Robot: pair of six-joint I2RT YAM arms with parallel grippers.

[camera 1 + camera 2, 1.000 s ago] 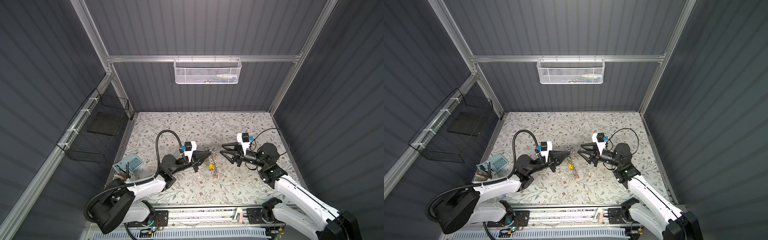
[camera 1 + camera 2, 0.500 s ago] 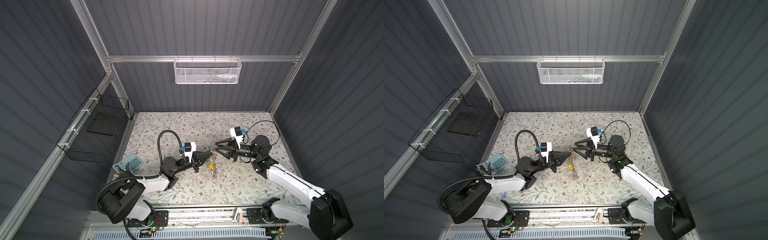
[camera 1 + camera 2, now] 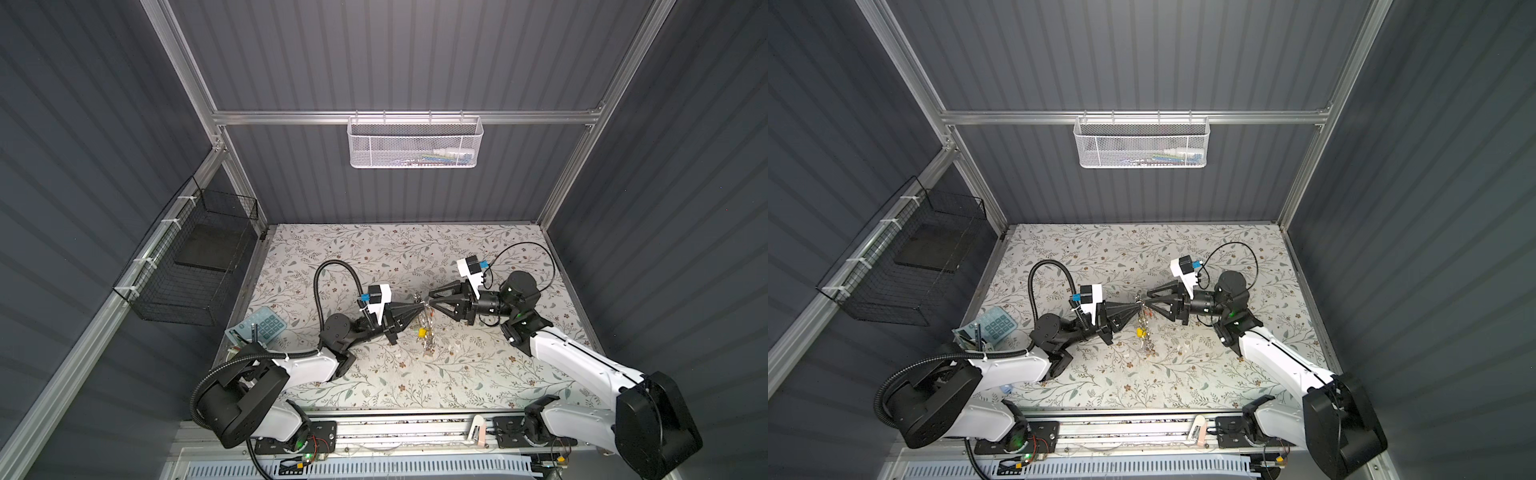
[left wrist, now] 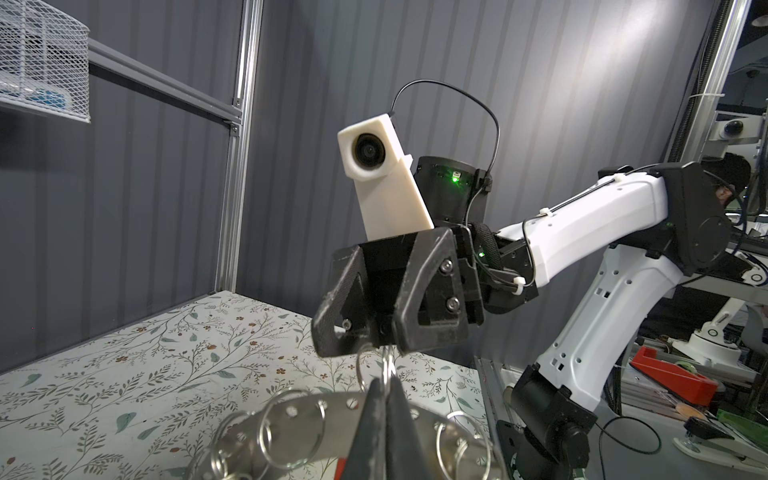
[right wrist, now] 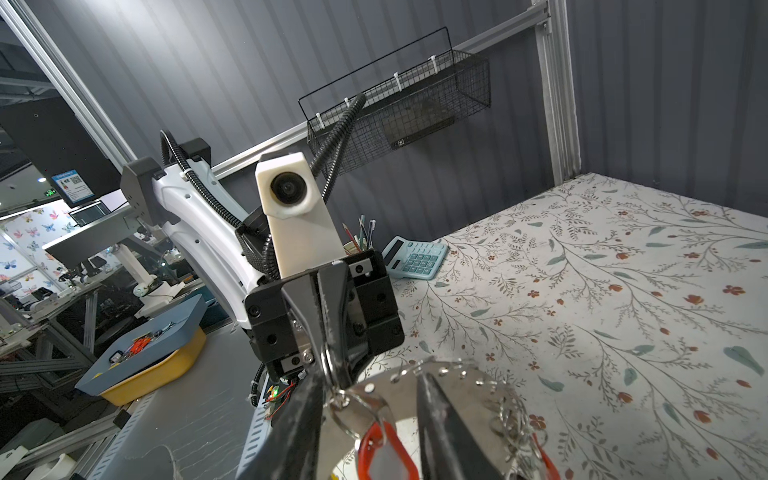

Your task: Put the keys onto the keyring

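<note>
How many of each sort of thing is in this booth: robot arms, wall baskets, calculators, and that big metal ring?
Robot arms: 2, left arm, right arm
Wall baskets: 2, white mesh basket, black wire basket
Calculator: 1
Keyring: 1
Total: 6

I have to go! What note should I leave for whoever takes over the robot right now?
Left gripper: shut on a small wire ring; the keyring seems to hang from it.
Right gripper: open, fingers either side of the keyring's rim.
The keys, told by their red tag, hang at that rim between those fingers.
Done: keyring held up, both grippers at it.
Left: I cannot tell whether the keys are threaded on; check, then finish.
</note>
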